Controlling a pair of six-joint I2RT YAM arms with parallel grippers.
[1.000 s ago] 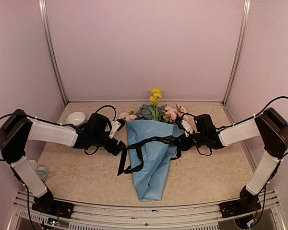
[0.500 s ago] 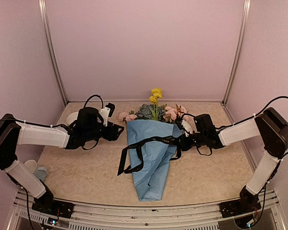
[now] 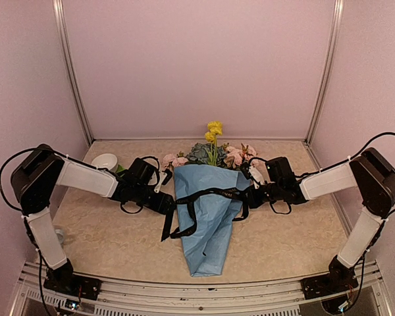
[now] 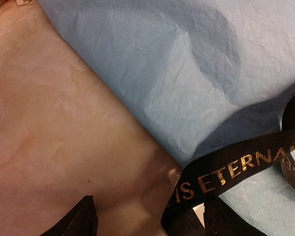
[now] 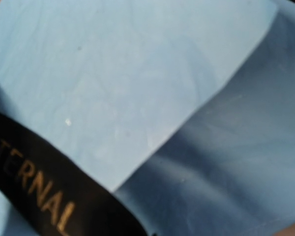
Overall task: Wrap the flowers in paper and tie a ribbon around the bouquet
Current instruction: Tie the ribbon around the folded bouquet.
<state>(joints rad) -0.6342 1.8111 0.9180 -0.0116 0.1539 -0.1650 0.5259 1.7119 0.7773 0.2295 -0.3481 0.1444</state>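
Top external view: your bouquet (image 3: pixel 209 176) lies mid-way across the table (image 3: pixel 289 243), cone tip near, flowers (image 3: pixel 212 150) far. The ribbon (image 3: pixel 214 193) crosses the paper (image 3: pixel 204 243), its loose ends trailing left. Right gripper (image 3: pixel 249 189) is clamped on the ribbon's right end. Left gripper (image 3: pixel 167 201) sits at the cone's left edge, jaws parted, gripping nothing.

The bouquet (image 3: pixel 207 224) fills the middle of the desk (image 3: pixel 289 247). The left hand (image 3: pixel 166 202) and right hand (image 3: pixel 248 191) crowd its flanks. Loops of ribbon (image 3: pixel 183 220) trail left. A bowl (image 3: pixel 104 161) sits back left. Front right lies open.
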